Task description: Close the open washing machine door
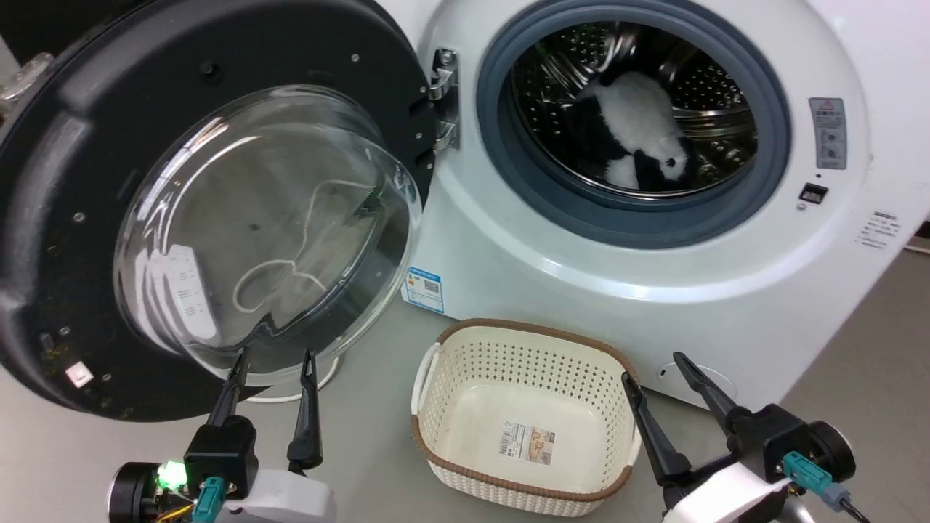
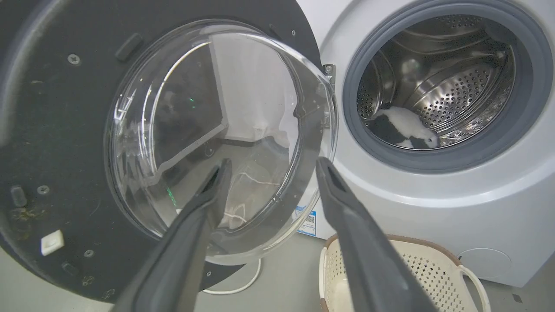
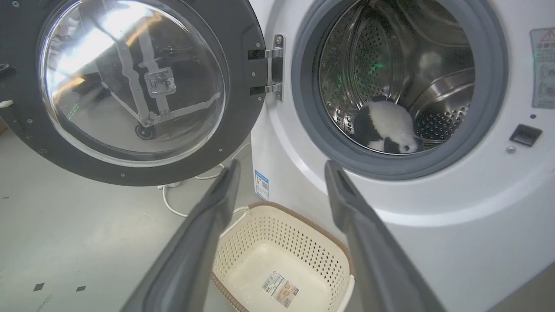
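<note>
The washing machine door (image 1: 65, 218) (image 2: 56, 130) (image 3: 243, 108) stands swung wide to the left on its hinge (image 1: 443, 98), black rim around a clear domed window (image 1: 269, 225). The white washing machine (image 1: 581, 290) (image 2: 433, 203) (image 3: 455, 238) shows its open steel drum with a black-and-white plush toy (image 1: 639, 127) inside. My left gripper (image 1: 275, 357) (image 2: 271, 167) is open, fingertips just below the window's lower edge. My right gripper (image 1: 654, 367) (image 3: 282, 167) is open too, low in front of the machine, beside the basket.
A cream perforated basket (image 1: 429, 378) (image 3: 329, 255) with a brown rim sits empty on the grey floor in front of the machine, between my two grippers. A white cable (image 3: 173, 208) lies on the floor under the door.
</note>
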